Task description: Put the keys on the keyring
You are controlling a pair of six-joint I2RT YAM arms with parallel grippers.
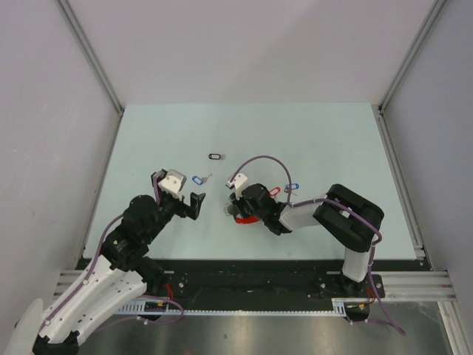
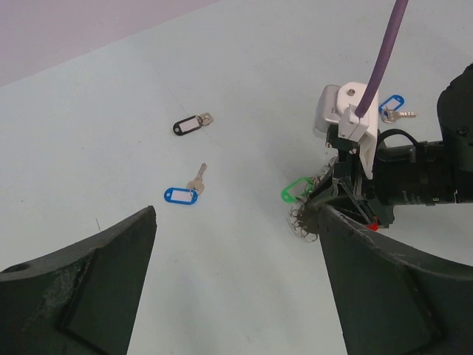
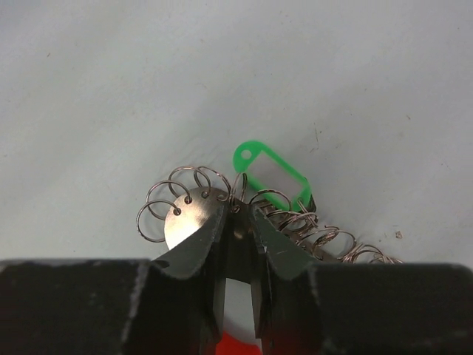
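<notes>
My right gripper [image 3: 236,212] is shut on the keyring [image 3: 188,214], pinching its silver plate, which carries several small wire rings and a green tag [image 3: 270,174]. In the top view this gripper [image 1: 234,210] holds the keyring low over the table, with its red band [image 1: 248,219] below. My left gripper [image 1: 194,205] is open and empty, just left of the keyring [image 2: 303,220]. One blue-tagged key [image 2: 182,194] lies ahead of it and shows in the top view [image 1: 198,180]. A black-tagged key [image 1: 216,156] lies further back. A second blue-tagged key [image 1: 292,186] lies right of the right wrist.
A purple cable [image 1: 262,159] arches over the right wrist. A red tag [image 1: 275,191] lies by the right arm. The pale green table [image 1: 310,140] is bounded by grey walls and a metal rail [image 1: 399,185] on the right.
</notes>
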